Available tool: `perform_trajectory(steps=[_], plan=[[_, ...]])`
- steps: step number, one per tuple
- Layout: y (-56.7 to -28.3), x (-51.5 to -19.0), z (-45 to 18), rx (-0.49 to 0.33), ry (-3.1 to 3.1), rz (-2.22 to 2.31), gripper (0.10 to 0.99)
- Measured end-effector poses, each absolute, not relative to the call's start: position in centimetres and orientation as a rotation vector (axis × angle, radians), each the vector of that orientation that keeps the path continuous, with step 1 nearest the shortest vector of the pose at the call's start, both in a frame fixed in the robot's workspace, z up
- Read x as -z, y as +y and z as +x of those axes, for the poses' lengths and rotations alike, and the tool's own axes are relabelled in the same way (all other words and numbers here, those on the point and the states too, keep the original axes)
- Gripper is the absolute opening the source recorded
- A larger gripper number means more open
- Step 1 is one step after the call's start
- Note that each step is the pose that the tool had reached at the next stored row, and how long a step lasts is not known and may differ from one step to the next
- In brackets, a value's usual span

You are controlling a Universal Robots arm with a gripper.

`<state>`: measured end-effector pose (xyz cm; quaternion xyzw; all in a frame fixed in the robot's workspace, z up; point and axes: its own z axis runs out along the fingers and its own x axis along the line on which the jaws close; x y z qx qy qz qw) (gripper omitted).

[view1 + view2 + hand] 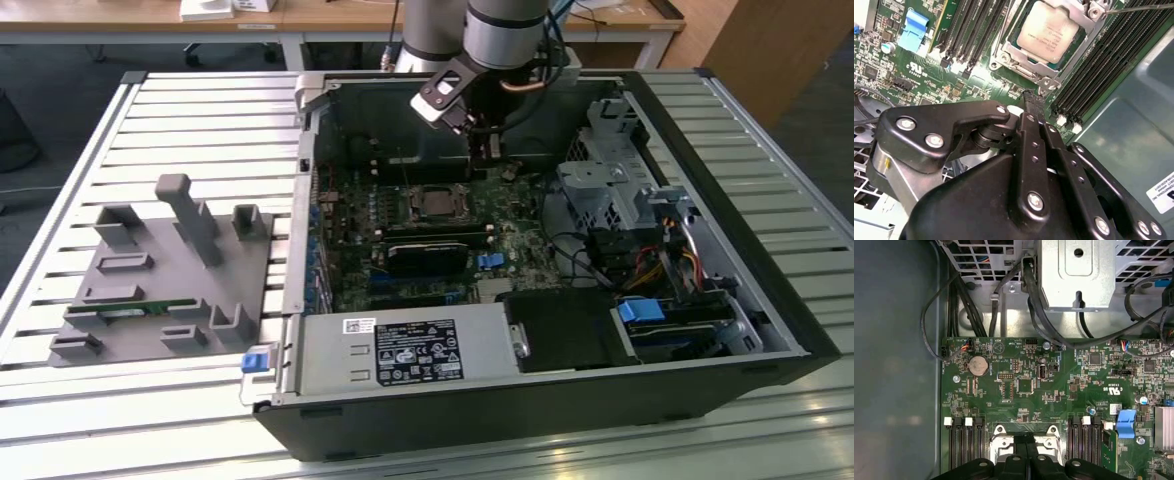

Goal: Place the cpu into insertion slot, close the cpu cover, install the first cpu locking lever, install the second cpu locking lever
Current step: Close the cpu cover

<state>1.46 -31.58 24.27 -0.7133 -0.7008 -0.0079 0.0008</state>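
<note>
The cpu, a silver-grey square chip, lies flat in the insertion slot on the green board inside the open computer case. The cpu cover, a silvery frame, lies down around the chip. A thin metal lever rod juts out from one corner of the socket. My gripper is shut with nothing between its black fingers. Its tip hovers just beside the socket's corner, over the board. In the exterior view the gripper hangs behind the socket. In the first wrist view the gripper overlaps the cover.
Long black memory slots flank the socket on both sides. A blue connector and black cables sit nearby. The case walls, drive cage and power supply hem in the board. A grey fixture stands at the exterior view's left.
</note>
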Motion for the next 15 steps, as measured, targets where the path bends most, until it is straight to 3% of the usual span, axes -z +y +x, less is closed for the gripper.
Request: perform_trajectory(steps=[15], plan=[[-31.87, -24.0, 0.63, 0.025, -2.201, -2.24, 0.106]])
